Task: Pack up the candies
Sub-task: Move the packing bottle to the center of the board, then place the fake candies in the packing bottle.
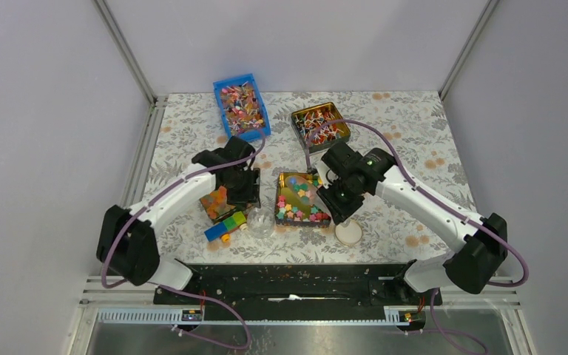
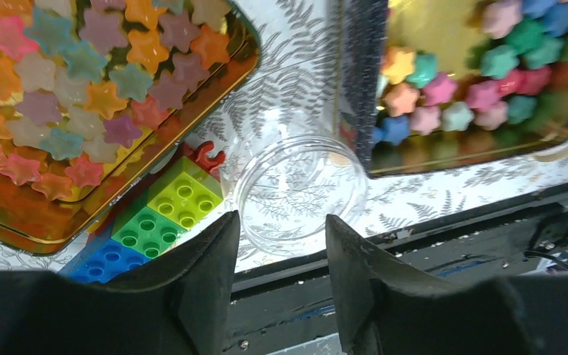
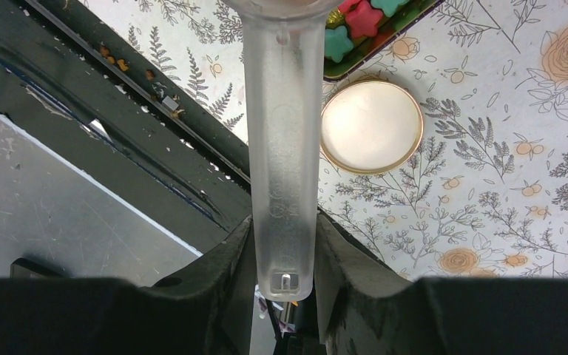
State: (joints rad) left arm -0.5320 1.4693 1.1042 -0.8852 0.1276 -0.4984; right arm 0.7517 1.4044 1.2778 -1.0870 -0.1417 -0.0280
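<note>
- The right gripper (image 3: 285, 244) is clamping the handle of a frosted plastic scoop (image 3: 281, 111). The scoop's head is reaching over the near right corner of the middle gold tin (image 1: 278, 198).
- The candies (image 1: 301, 200) are lying in that tin at the middle of the table, to the right of the clear jar (image 2: 299, 192).
- The left gripper (image 2: 281, 244) is hovering over the jar with its jaws apart, gripping nothing.
- Risk: the jar is looking empty and light, and nothing is bracing it. A nudge from the scoop could be tipping or sliding it.
- Risk: a loaded scoop has to cross the tin's rim. Any tilt would be scattering pieces onto the patterned cloth.
- Risk: the handle is smooth and long, so it could be twisting in the grip.
- Risk: the tin of translucent stars (image 2: 15, 237) is sitting just left of the jar, so a wrong dip would be mixing the sorts.
- Count: two arms, one scoop, one jar and one white lid (image 3: 370, 126), which is lying near and right.
- Count: three gold tins, including the far right one (image 1: 345, 133), and one blue bin (image 1: 234, 80).
- Count: one small cluster of building blocks (image 2: 163, 214).
- The candies are too many to be counting.
</note>
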